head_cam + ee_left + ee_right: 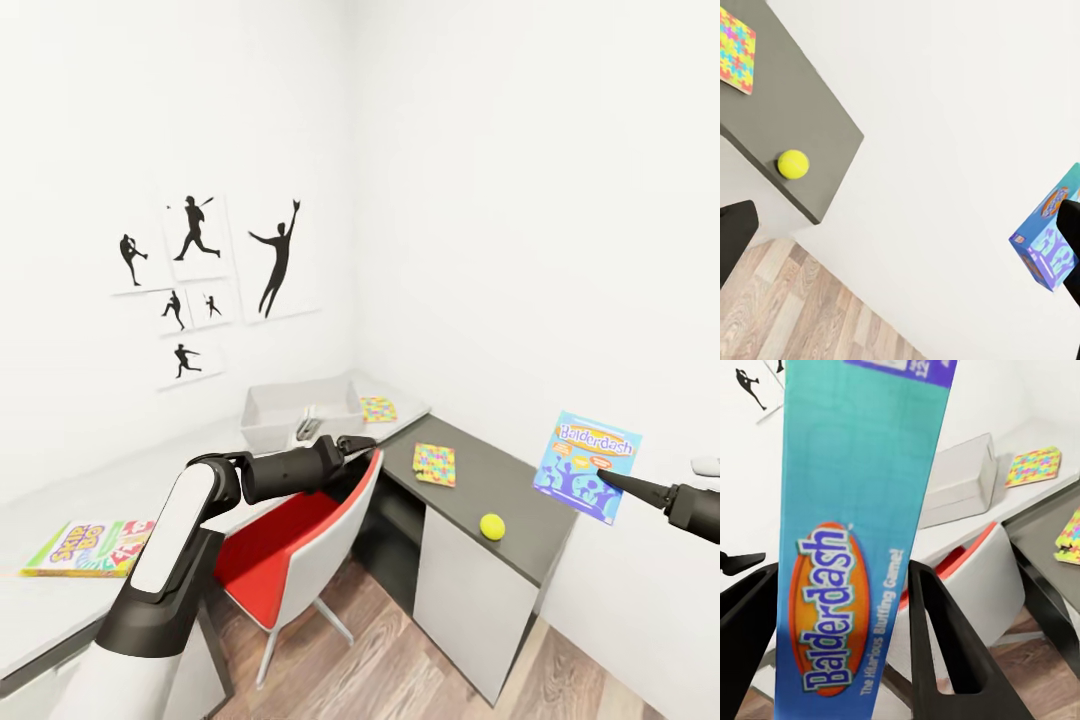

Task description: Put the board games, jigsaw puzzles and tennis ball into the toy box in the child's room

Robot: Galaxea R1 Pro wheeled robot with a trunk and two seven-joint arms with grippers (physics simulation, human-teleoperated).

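The Balderdash box is being pinched edgewise by the right gripper, well apart from the toy box; it is being judged light, stiff, smooth and liable to swing. Whether the left gripper is being spread or closed cannot be told.

Place: a child's room in a home, rendered in simulation.
Walls: plain white, carrying black baseball-player silhouette pictures.
Floor: wood planks running under the furniture.
Furniture: a pale corner bench joining a lower dark grey side bench; a red-and-white chair sitting tucked in.
Playthings: jigsaw sheets, a tennis ball, board game boxes and a grey toy box lying about.
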